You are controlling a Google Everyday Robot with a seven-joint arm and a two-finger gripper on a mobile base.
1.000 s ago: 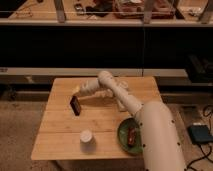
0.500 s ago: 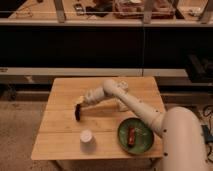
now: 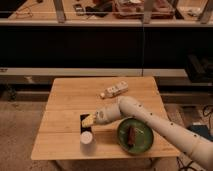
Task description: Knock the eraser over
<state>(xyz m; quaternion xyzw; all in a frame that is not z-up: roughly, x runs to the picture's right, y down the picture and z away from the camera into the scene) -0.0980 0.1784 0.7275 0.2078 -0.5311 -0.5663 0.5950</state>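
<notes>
The eraser [image 3: 84, 121] is a small dark block held in my gripper above the wooden table [image 3: 70, 95], left of centre near the front. My gripper [image 3: 89, 120] is right at the eraser's right side, above the table and holding it. The white arm [image 3: 150, 122] reaches in from the lower right.
A white paper cup [image 3: 86, 139] stands just in front of the eraser. A green plate [image 3: 142, 142] holding a brown item sits at the front right, under the arm. A small bottle [image 3: 114, 90] lies on its side at the back middle. A dark shelf unit stands behind the table.
The eraser was held in my gripper before; now it is still held. My gripper has swept higher and toward the front, with the eraser.
</notes>
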